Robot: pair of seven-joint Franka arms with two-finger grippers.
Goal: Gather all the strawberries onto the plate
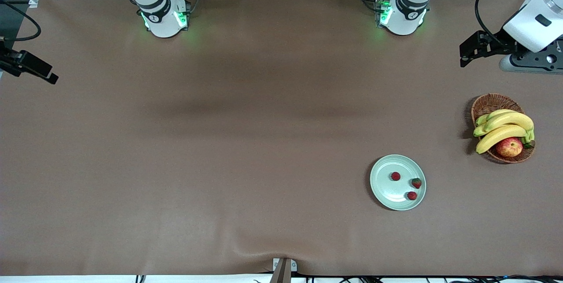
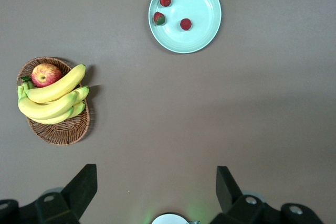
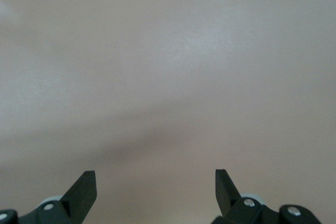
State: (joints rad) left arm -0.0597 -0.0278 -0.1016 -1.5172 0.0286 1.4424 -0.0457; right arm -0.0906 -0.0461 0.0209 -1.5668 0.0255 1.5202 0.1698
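Observation:
Three strawberries lie apart from one another in the pale mint-green plate, which sits on the brown table toward the left arm's end. The left wrist view shows the plate with the berries inside it. My left gripper hangs open and empty over bare table at the left arm's end. My right gripper is open and empty over bare table at the right arm's end.
A brown wicker basket with bananas and a red-yellow apple stands beside the plate, closer to the left arm's end and farther from the front camera. The two arm bases stand along the table's back edge.

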